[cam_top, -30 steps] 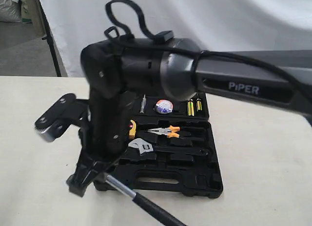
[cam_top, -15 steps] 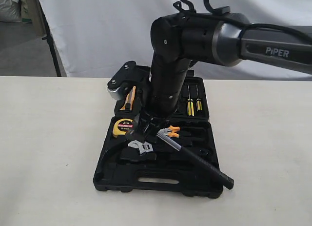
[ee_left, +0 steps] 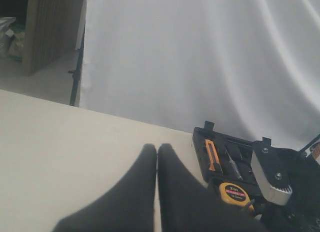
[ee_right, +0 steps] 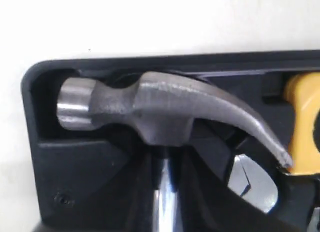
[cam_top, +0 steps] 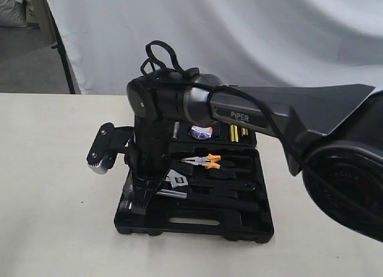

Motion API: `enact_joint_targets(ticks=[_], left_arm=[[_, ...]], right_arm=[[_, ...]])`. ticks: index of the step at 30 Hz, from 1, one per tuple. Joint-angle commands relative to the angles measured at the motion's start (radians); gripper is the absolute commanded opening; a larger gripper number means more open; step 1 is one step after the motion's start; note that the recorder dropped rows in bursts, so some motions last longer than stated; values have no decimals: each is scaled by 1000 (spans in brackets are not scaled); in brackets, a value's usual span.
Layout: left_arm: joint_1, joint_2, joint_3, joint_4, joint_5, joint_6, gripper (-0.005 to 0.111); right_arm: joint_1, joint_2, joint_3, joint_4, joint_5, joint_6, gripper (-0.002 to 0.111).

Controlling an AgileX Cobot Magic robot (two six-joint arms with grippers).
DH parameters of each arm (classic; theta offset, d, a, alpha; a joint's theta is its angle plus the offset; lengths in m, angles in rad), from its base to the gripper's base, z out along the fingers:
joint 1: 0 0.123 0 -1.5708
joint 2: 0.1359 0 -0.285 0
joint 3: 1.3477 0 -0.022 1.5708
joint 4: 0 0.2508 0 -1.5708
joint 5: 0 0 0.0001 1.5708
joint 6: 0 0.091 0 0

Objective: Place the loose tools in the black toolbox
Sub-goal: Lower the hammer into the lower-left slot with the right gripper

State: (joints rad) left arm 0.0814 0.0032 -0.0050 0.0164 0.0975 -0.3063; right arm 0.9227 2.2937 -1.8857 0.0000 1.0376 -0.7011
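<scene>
The black toolbox lies open on the table. My right gripper is shut on the steel shaft of the claw hammer, just below the head. The head lies in the recess at the box's left end. In the exterior view this gripper points down at that end, and the hammer's black handle runs right along the front half. The silver wrench lies in the box beside it, and the tape roll sits in the back half. My left gripper is shut and empty over bare table.
Orange-handled pliers and yellow-handled screwdrivers lie in the box. The yellow tape measure and an orange knife sit at its left end. The right arm's wrist camera juts out left of the box. A white backdrop hangs behind.
The right arm carried the hammer over the box and down at its left end. The hammer now lies along the front half.
</scene>
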Motion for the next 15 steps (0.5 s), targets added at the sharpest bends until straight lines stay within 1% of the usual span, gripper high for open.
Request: enact_joint_targets(ticks=[1,7,15], left_arm=[[-6,-3,-3,-2,-9,-5,1],[-6,-3,-3,-2,-9,-5,1],[-6,-3,-3,-2,-9,-5,1]], right_arm=[[4,-8,-13,-9,5,-39,0],[4,-8,-13,-31,50,-92,0],[4,-8,-13,-31,43,-98,0]])
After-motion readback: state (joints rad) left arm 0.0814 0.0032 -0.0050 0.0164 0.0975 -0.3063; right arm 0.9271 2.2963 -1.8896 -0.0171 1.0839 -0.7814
